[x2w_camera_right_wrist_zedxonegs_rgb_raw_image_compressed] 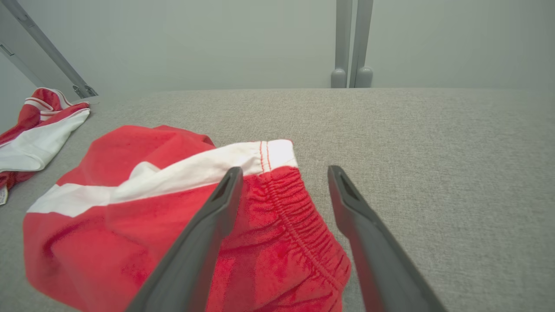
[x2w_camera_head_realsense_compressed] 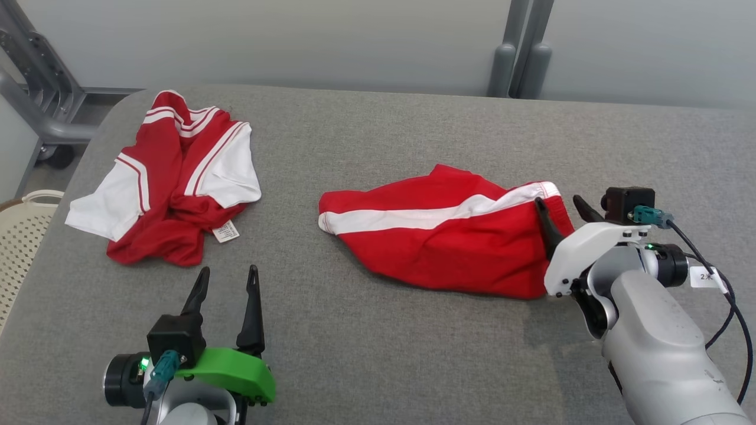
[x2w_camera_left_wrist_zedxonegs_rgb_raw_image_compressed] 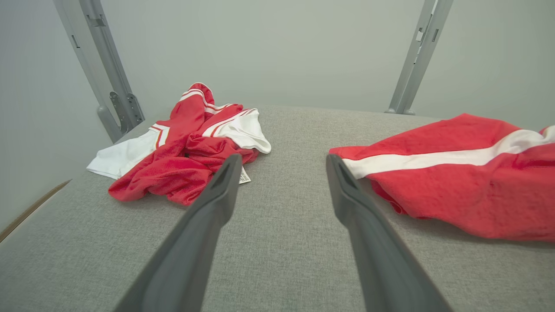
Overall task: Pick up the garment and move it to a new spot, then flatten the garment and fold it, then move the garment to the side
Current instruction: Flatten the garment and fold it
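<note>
The red shorts are lying right of centre on the grey table, their waistband end partly hiding behind the right gripper, which is reaching forward with fingers spread astride the elastic, while the left gripper is hovering, also spread, near a crumpled jersey.

On the tabletop, a shirt lies far left, shorts right of centre. The left end effector sits before the shirt, the right end effector at the shorts' right end.
</note>
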### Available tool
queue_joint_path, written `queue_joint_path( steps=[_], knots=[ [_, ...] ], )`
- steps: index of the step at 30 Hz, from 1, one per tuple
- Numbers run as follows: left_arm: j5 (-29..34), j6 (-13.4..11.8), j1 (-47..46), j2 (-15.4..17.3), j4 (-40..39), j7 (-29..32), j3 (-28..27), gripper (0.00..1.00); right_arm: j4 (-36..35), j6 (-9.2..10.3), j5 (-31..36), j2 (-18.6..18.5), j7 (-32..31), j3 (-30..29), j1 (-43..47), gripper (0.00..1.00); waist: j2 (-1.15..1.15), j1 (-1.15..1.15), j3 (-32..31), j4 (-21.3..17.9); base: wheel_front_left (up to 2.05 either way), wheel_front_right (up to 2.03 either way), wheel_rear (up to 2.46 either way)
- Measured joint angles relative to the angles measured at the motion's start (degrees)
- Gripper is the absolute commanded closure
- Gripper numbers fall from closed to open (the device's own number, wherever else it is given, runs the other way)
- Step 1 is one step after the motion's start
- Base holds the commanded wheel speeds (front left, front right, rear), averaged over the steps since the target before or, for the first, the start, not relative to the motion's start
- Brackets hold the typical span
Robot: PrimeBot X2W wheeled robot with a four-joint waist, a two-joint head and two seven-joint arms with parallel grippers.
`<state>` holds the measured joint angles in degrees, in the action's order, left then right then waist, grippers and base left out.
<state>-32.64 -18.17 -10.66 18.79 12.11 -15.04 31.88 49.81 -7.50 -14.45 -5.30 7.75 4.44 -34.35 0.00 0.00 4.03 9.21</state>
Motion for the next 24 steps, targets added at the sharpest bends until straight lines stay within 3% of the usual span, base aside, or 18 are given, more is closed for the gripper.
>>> queue_joint_path(
  steps=[10,13,16,18,24],
  knots=[
    [0.41,0.26,2.21,-0.01,-1.18,0.00,-2.30,0.00,3.94,0.00,-8.27,-1.65,-3.65,8.00,-1.19,0.02,0.00,0.00,0.00,1.45,0.00,0.00,0.00],
    [0.51,0.30,2.45,0.00,-1.53,0.00,-3.02,0.00,3.99,0.01,-10.23,-2.60,-3.85,10.77,-1.62,0.41,0.00,0.00,0.26,1.23,0.00,0.00,0.00],
    [0.67,0.51,2.46,-0.05,-1.58,0.00,-3.50,0.00,4.34,0.01,-11.52,-3.49,-4.22,13.49,-2.43,0.70,0.00,0.00,0.54,1.01,0.00,0.00,0.00],
    [0.70,0.58,2.48,-0.11,-1.58,0.00,-3.72,0.00,4.64,0.00,-12.16,-4.13,-4.21,15.32,-2.60,1.00,0.00,0.00,0.69,0.85,0.00,0.00,0.00],
    [1.04,0.77,2.70,-0.23,-1.46,0.00,-4.38,0.00,4.79,0.00,-14.28,-6.34,-3.64,20.38,-3.76,1.00,0.00,0.00,1.06,0.05,0.00,0.00,0.00]
  ],
)
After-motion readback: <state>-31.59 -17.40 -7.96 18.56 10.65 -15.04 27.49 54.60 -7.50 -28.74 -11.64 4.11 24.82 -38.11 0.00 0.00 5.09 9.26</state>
